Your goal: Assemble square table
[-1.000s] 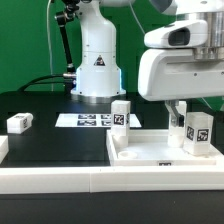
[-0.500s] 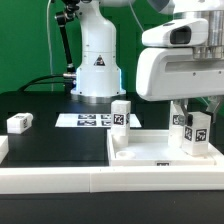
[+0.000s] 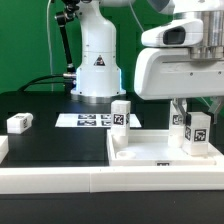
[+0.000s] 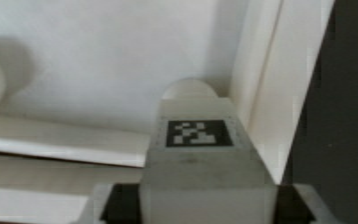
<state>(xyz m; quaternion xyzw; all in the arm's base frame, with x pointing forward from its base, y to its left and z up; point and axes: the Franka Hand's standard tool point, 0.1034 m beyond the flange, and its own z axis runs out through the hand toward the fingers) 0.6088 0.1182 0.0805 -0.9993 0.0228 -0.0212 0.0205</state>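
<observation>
- far on the exterior view's left, a small white leg (image 3: pixel 18 123) lies on its side on the black table (image 3: pixel 45 150), well apart from everything else.
- next along, the marker board (image 3: pixel 88 120) lies flat in front of the white robot base (image 3: pixel 97 70).
- just past the marker board, a second leg (image 3: pixel 120 113) stands upright with its tag facing the camera, at the far edge of the square table top (image 3: pixel 150 152).
- the square table top lies flat on the exterior view's right half, raised rim upward, just behind the long white rail (image 3: pixel 60 180) at the front.
- over the top's right part, the gripper (image 3: pixel 188 118) hangs down from its bulky white wrist housing (image 3: pixel 175 65).
- the gripper is partly closed, clamped on a third leg (image 3: pixel 198 130); in the wrist view this tagged leg fills the gap between the two dark fingers (image 4: pixel 123 203).
- that gripped leg stands upright inside the top, close beside the raised rim (image 4: pixel 261 60), with black table beyond the rim.
- a small tagged piece (image 3: pixel 178 122) shows just beside the gripped leg, half hidden; what it is cannot be told.
</observation>
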